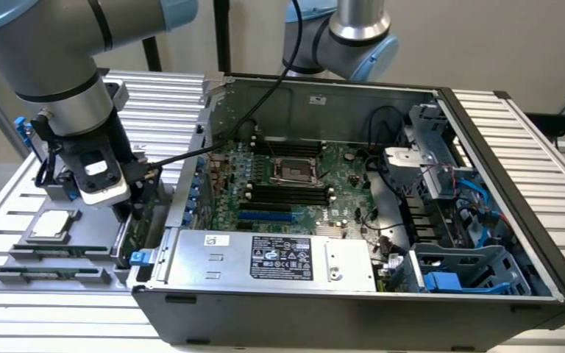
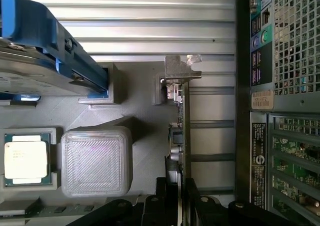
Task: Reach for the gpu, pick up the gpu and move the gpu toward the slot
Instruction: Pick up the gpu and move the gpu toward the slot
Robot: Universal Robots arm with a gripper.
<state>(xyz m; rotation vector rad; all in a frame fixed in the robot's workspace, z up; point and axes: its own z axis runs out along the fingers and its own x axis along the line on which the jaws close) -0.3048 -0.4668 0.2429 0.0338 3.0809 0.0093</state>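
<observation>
One tool: black gripper (image 2: 176, 201) on the grey robot arm (image 1: 57, 73), low at the exterior view's left, just outside the case wall.
Grip state: it sits over the end of the card away from the bracket; whether it has closed on the card I cannot tell.
Gpu: thin flat green circuit-board card (image 2: 183, 136) standing on edge in the grey moulded tray (image 1: 27, 268), with its silver metal bracket (image 2: 182, 68) at the far end; lower left of the exterior view, between tray and case.
Tray neighbours: small square silver processor chip (image 1: 52, 224) and silver boxy hard drive (image 2: 30, 70) with blue rails, both apart from the gpu.
Slot: long blue slots (image 1: 263, 218) on the green motherboard (image 1: 346, 187), mid-frame inside the open black computer case (image 1: 361, 323); well apart from the gpu.
Step in hand: judged to be the end of the reach, at the grasp; the gpu looks seated, not yet lifted.
Next move calls for: a square, firm hold on a thin upright board and a straight pull, so the bracket clears its holder.
</observation>
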